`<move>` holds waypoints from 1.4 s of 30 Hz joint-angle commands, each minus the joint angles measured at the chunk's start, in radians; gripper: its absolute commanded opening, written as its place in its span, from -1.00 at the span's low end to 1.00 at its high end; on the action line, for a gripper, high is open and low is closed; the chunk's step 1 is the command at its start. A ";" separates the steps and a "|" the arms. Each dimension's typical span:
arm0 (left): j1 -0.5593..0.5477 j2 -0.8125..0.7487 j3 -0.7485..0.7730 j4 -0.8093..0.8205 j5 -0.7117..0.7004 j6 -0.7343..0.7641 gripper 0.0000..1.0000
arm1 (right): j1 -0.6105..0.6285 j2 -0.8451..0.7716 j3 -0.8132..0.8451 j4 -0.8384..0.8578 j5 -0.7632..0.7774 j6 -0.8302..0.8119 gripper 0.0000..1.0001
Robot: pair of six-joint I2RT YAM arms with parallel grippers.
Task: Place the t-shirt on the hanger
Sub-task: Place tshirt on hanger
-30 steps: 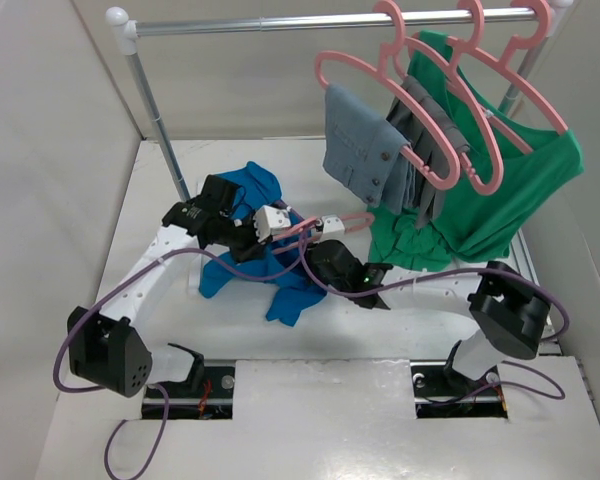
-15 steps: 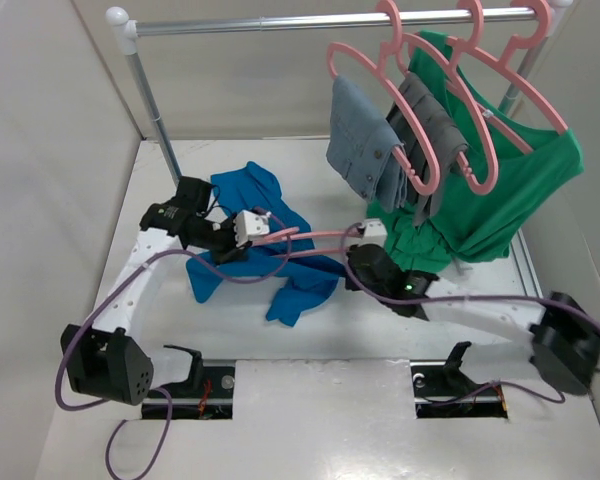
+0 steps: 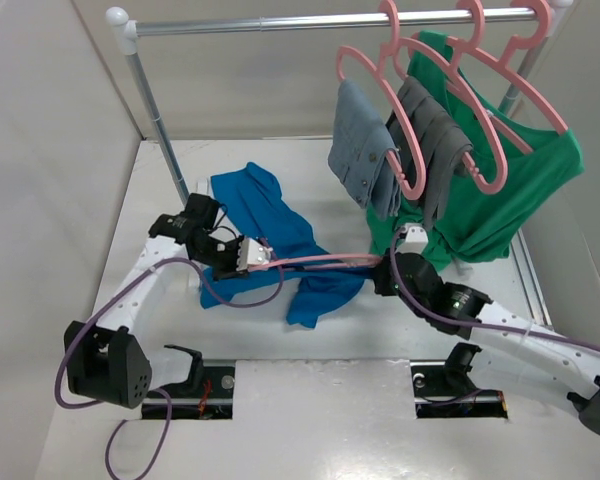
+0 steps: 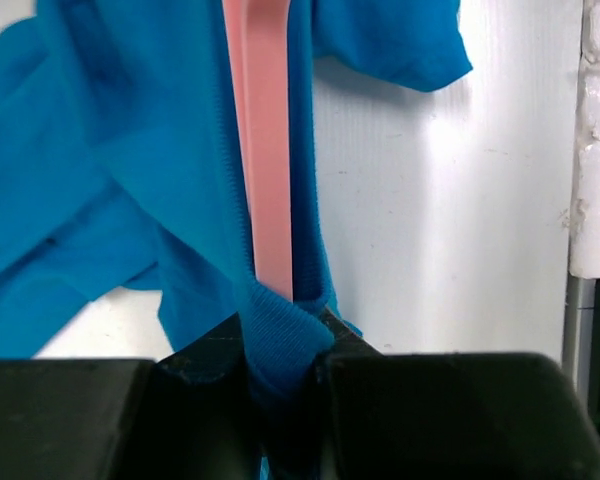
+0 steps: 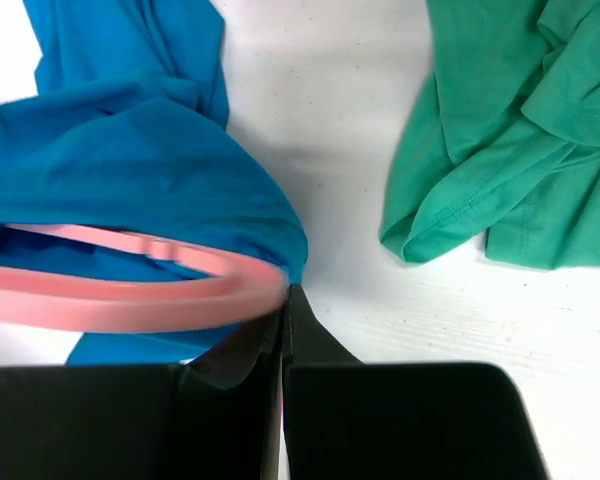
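— At the left gripper (image 4: 280,352)?
— Jaws closed, pinching a ribbed fold of the t-shirt (image 4: 110,170). Just beside the pinch, one arm of the hanger (image 4: 265,150), running away over the blue cloth.
— And at the right gripper (image 5: 283,318)?
— Jaws shut just beside the hanger's other end, at the curved pink tip poking out of a blue opening.
— Between the two?
— Spans the gap from gripper to gripper, partly inside the t-shirt. Rest of the cloth rumpled on the table (image 3: 170,330), near its middle.
— Farther out?
— White table, plain pale walls (image 3: 40,150) at left and back. Across the back, a metal rail (image 3: 280,22) on a post (image 3: 160,120). On it, more pink hangers (image 3: 485,175): grey trousers (image 3: 365,150) to the left, a green shirt (image 3: 525,165) to the right, hem pooling on the table near the right gripper.
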 commanded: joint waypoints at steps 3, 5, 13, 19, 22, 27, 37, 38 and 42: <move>0.150 -0.026 0.042 -0.182 0.012 0.219 -1.00 | -0.073 -0.046 0.004 -0.175 0.146 -0.059 -1.00; 0.150 -0.026 0.039 -0.195 0.013 0.219 -1.00 | -0.107 -0.057 -0.016 -0.185 0.137 -0.070 -1.00; 0.043 -0.015 -0.042 0.009 -0.268 -0.021 -1.00 | -0.202 -0.111 0.012 -0.077 0.022 -0.292 -1.00; 0.043 -0.004 -0.064 0.180 -0.348 -0.190 -1.00 | -0.167 -0.098 0.113 -0.056 -0.070 -0.531 -1.00; 0.010 0.025 -0.055 0.192 -0.381 -0.238 -1.00 | -0.121 -0.048 0.137 -0.010 -0.150 -0.608 -1.00; -0.097 0.048 0.019 0.168 -0.324 -0.293 -1.00 | -0.006 0.087 0.200 0.130 -0.285 -0.699 -1.00; -0.194 0.026 0.097 0.031 -0.187 -0.184 -1.00 | 0.048 0.279 0.372 0.067 -0.461 -0.900 -0.51; -0.194 0.026 0.097 0.022 -0.187 -0.175 -1.00 | 0.048 0.279 0.372 0.056 -0.484 -0.911 -0.36; -0.194 0.026 0.097 0.022 -0.197 -0.166 -1.00 | 0.048 0.238 0.395 -0.002 -0.512 -0.954 0.16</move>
